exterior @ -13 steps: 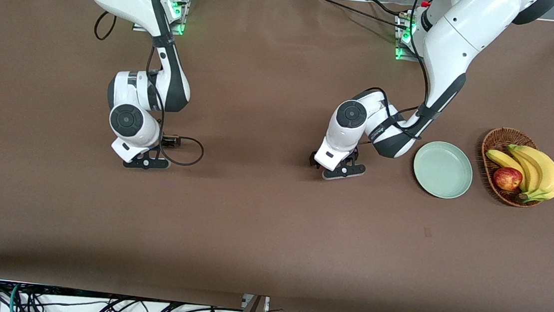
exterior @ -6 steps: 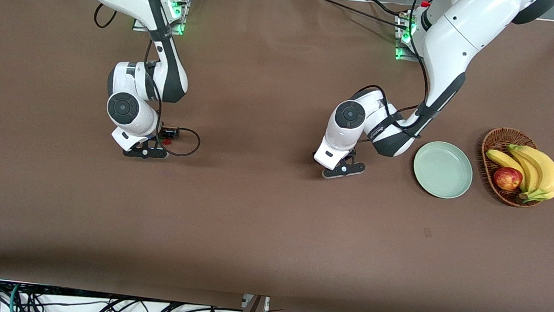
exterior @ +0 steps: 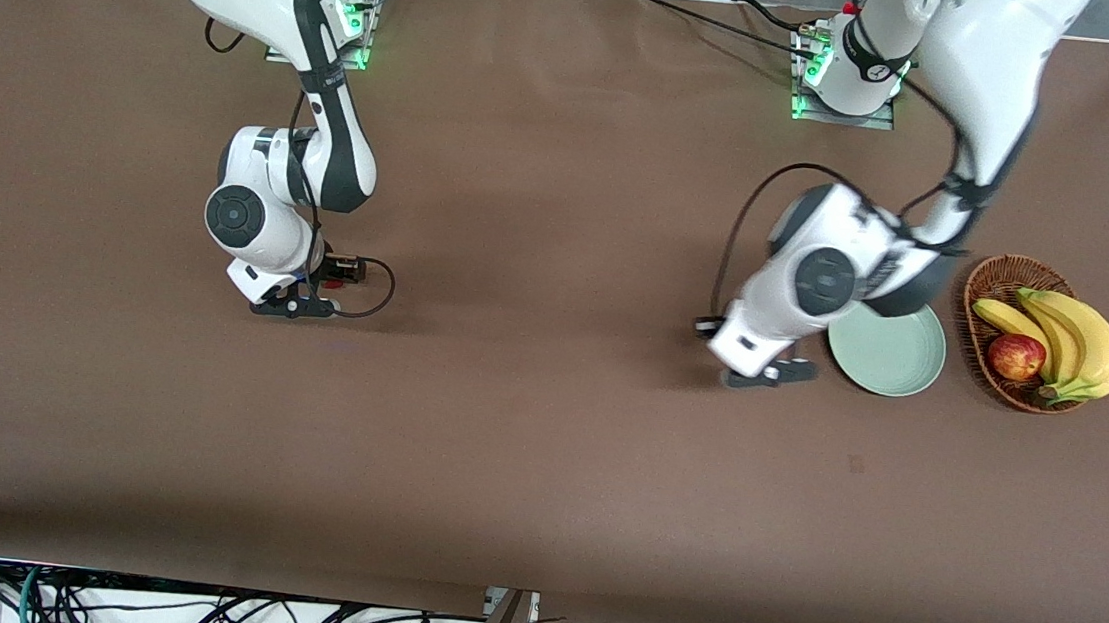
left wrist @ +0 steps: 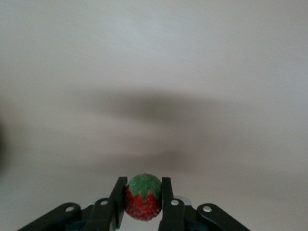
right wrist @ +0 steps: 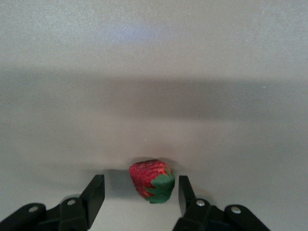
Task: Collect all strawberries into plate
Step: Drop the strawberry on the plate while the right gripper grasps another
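My left gripper (exterior: pixel 770 373) hangs over the table just beside the pale mint-green plate (exterior: pixel 910 375), on the side toward the right arm's end. In the left wrist view it (left wrist: pixel 143 183) is shut on a small red strawberry (left wrist: pixel 143 204) with its green top up. My right gripper (exterior: pixel 292 309) is low at the table toward the right arm's end. In the right wrist view it (right wrist: pixel 140 182) is open, with a second strawberry (right wrist: pixel 153 185) lying on the table between its fingers, touching neither. The plate's visible part is bare. No third strawberry is in view.
A brown wicker basket (exterior: pixel 1010 271) stands beside the plate at the left arm's end, holding bananas (exterior: pixel 1079 337) and a red-yellow apple (exterior: pixel 1015 356). The brown table cloth (exterior: pixel 542 451) stretches wide between the arms and toward the front camera.
My left arm has swung from mid-table toward the plate, carrying its strawberry. My right gripper has shifted a little away from the front camera and stays low.
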`<control>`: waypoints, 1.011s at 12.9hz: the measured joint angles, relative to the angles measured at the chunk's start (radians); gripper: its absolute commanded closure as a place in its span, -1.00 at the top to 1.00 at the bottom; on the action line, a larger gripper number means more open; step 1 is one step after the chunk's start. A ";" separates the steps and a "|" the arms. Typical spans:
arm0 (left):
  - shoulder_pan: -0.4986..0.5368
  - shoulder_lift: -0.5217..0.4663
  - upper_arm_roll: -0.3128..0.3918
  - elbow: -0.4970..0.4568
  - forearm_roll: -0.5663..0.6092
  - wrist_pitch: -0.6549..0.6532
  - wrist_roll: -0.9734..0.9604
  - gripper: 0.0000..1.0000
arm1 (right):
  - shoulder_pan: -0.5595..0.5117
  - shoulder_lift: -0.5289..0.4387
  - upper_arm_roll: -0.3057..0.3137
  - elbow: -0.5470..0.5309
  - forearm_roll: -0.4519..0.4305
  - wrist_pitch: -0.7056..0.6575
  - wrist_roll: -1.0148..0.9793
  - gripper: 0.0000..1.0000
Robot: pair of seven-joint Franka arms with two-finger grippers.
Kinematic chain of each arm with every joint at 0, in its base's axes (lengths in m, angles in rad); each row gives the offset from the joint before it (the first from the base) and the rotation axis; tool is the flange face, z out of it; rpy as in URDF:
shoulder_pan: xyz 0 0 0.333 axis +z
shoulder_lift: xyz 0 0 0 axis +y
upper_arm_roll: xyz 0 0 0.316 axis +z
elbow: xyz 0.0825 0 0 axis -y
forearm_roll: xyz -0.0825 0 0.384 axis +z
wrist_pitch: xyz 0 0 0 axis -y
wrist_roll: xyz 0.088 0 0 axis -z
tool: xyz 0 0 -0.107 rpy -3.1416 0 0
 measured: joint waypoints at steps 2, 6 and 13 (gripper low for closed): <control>0.010 -0.059 0.125 -0.010 -0.032 -0.082 0.218 -0.90 | -0.002 0.002 0.000 0.000 0.004 0.001 -0.007 -0.04; 0.032 -0.065 0.329 -0.070 -0.039 -0.066 0.585 -0.90 | -0.004 -0.001 -0.003 0.003 0.007 0.005 -0.027 -0.73; 0.048 0.004 0.477 -0.218 -0.098 0.164 0.885 -0.64 | 0.014 -0.018 0.023 0.266 0.023 -0.281 0.254 -0.87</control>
